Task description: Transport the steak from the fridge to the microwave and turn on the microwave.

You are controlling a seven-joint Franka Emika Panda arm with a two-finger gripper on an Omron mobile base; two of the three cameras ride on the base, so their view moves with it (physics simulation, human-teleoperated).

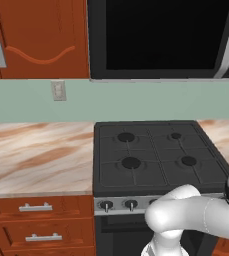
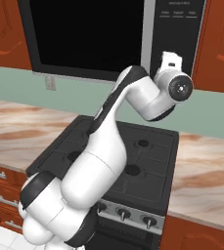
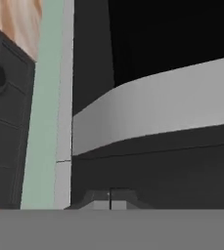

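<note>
Four burners top the stove (image 1: 158, 155) in the left base view, under the closed microwave (image 1: 161, 37). From the right, the arm reaches up to the microwave's control panel (image 2: 178, 34), likely to start it. Hand view: gripper (image 3: 109, 199) clenched, empty, against the dark front; steak presumably inside.

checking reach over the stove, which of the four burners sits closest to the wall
Two tie: the back burners. Of these, the back-left burner is the larger, while the back-right burner is smaller; both lie next to the green backsplash, behind the front pair.
</note>
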